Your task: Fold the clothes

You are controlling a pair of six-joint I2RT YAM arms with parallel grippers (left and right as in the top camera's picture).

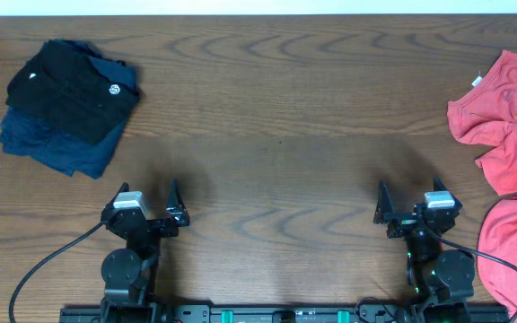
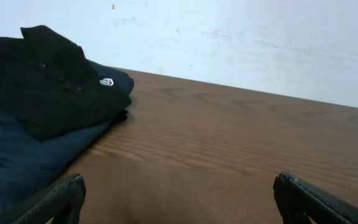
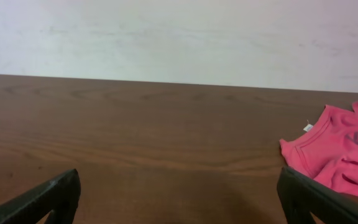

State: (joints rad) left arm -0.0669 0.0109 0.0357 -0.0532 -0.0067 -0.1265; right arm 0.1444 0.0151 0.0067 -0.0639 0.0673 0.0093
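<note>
Layout note: jaws wide on both arms, nothing held

Noted black shirt [image 1: 72, 90] with small white logo, roughly folded, lying on top of navy-blue garment [image 1: 56, 148], upper left of overhead frame. Noted coral-red clothes [image 1: 510, 117] crumpled along right edge, upper right down to lower right, partly cut off by frame; cannot tell whether one piece or two. Found left gripper [image 1: 144, 196] at lower left, jaws spread wide, empty, well apart from dark stack. Found right gripper [image 1: 411, 197] at lower right, jaws likewise spread, empty, near lower red cloth, not touching. Checked wrist views: dark fingers [image 2: 55, 202] at bottom corners, bare wooden table [image 1: 276, 135] between them. Dark stack at left of left wrist view. Red cloth with white tag at right of right wrist view.
</note>
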